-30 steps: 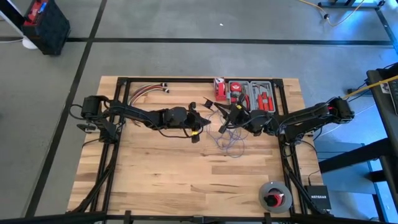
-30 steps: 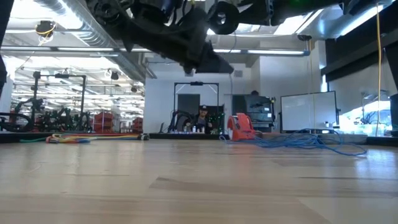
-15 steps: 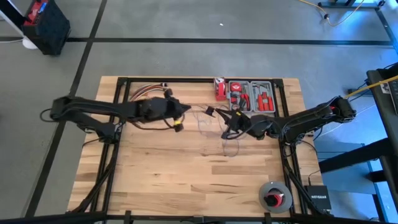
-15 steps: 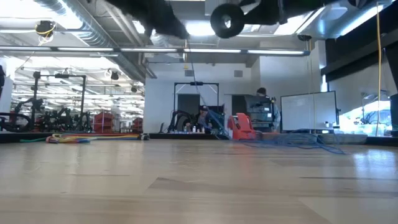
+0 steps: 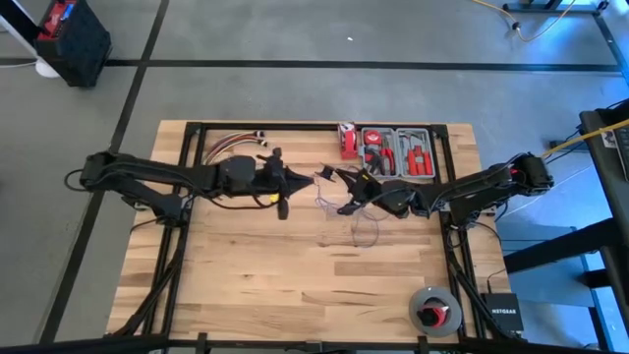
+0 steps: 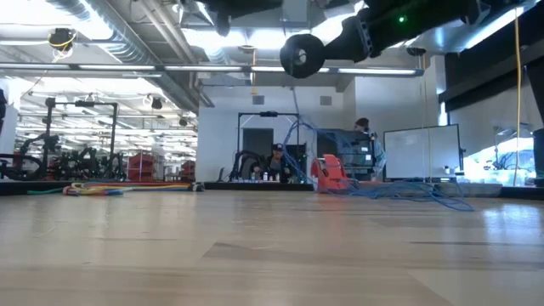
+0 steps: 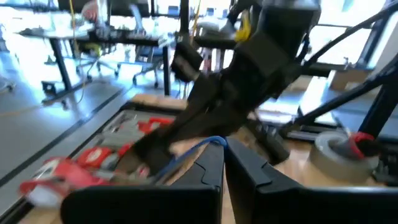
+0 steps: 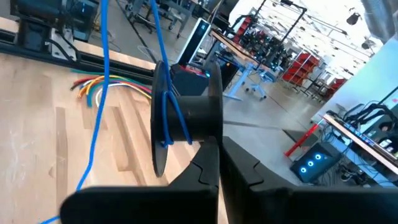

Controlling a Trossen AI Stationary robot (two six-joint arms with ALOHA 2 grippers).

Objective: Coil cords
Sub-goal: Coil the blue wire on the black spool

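High view, red tools in open toolbox (image 5: pixel 396 152), left tool (image 5: pixel 295 181) pinching blue cord (image 5: pixel 365 228), right tool (image 5: pixel 346 192) gripping black spool (image 8: pixel 186 118).

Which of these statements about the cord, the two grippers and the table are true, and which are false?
1. The right gripper is shut on a black spool. True.
2. The blue cord is wound on the spool. True.
3. The left gripper is open. False: it is shut on the cord.
4. The tool case lies at the near table edge. False: it is at the far edge.
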